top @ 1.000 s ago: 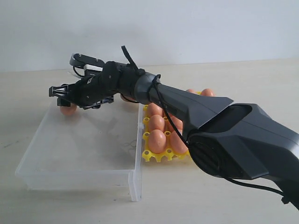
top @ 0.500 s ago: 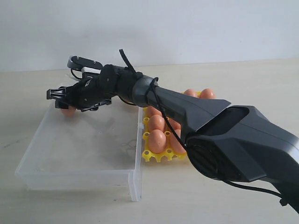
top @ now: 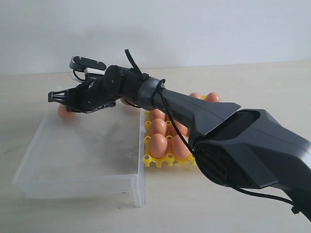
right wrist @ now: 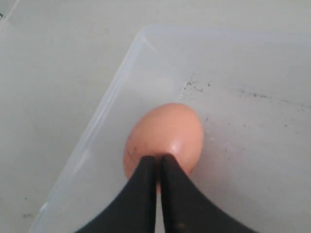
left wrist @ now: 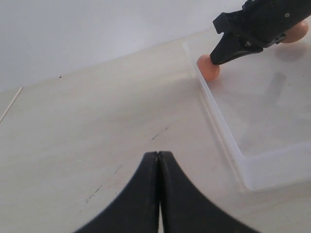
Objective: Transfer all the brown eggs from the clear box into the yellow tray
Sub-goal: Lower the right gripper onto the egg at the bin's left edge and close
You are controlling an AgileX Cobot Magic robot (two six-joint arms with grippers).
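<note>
Right gripper is hovering with my fingers pressed together, pinching nothing. My right arm is reaching across into the clear box. The yellow tray is sitting just beside the box's right wall, holding several brown eggs. One brown egg is lying in the box's far left corner, right under my fingertips. Left gripper is also pressed shut, hanging over the table beside the box.

The shallow clear plastic box stands open from above, its near floor bare, while the long black right arm stretches low over the yellow lattice egg tray and the box's right wall, blocking that side, and the pale tabletop left of the box offers free passage
</note>
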